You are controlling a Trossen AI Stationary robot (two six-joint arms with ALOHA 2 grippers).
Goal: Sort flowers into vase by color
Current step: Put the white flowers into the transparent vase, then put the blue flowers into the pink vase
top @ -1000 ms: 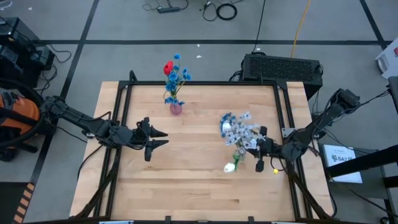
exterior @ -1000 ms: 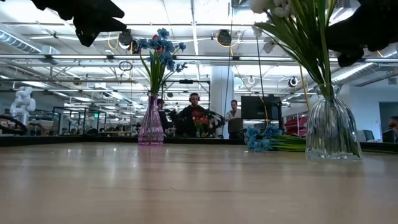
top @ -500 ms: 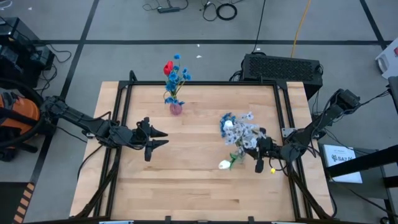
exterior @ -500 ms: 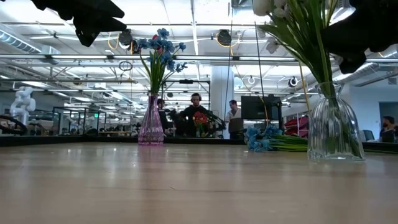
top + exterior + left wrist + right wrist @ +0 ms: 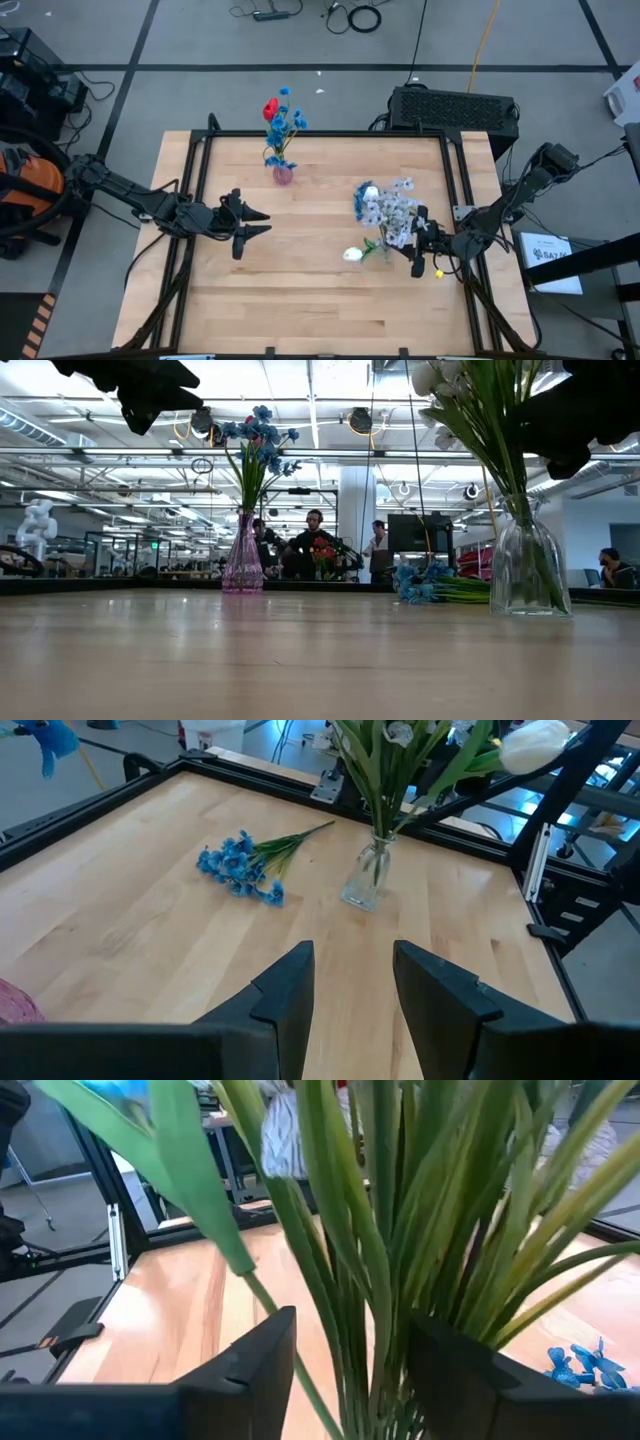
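Flowers are split across the wooden table (image 5: 300,300) right now: blue sprays and one red tulip bud (image 5: 270,108) stand in the slim pink glass vase (image 5: 283,175) near the far edge, while white tulip buds and pale sprays on long green stems (image 5: 400,1260) fill the clear ribbed glass vase (image 5: 529,572) over on the right. One white tulip bud (image 5: 352,254) leans out low from that bunch, towards the near side. A loose bunch of small blue blossoms (image 5: 240,866) lies flat on the wood just beside the clear vase. Behind the table, a black box with a vented top (image 5: 455,104) sits on the floor, and people are at desks far off in the room.

The right gripper (image 5: 418,250) hangs close against the clear vase's stems, jaws about half open, the green stems standing between its fingers with nothing pinched. The left gripper (image 5: 252,227) waits over the table's left half, well apart from both vases, fingers parted and empty.
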